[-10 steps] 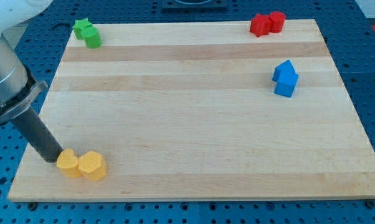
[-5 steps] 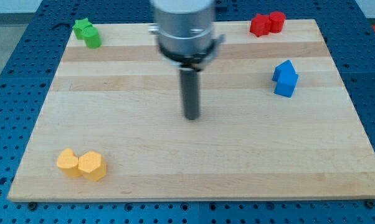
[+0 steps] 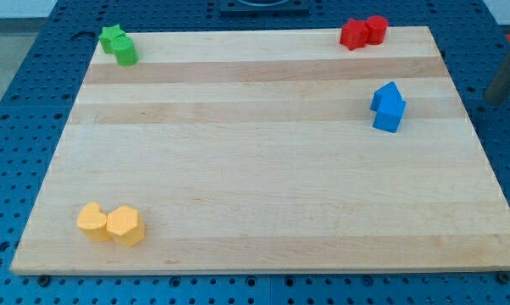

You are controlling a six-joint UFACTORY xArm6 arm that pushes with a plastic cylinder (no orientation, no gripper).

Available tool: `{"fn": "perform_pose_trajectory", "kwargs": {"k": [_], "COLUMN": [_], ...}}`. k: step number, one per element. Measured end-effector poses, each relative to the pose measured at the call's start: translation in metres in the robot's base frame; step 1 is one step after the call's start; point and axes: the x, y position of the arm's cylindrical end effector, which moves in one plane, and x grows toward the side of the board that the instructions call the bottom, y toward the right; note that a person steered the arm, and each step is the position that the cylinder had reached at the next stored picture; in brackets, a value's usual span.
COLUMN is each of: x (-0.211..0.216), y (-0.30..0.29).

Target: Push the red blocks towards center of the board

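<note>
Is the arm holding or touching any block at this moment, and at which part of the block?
Nothing is held. My tip is off the board at the view's right edge, apart from the blue blocks and the red blocks.

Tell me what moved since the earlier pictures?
Only my rod moved: from beside the yellow blocks, across the board's middle, to the view's right edge, off the board. My tip doesn't clearly show. The red, blue, green and yellow blocks stayed put.
</note>
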Motion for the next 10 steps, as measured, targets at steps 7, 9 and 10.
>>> {"fn": "perform_pose_trajectory", "kwargs": {"k": [7,9,10], "x": [-0.177,-0.174,-0.139], "y": [-0.061,-0.203,-0.263]}}
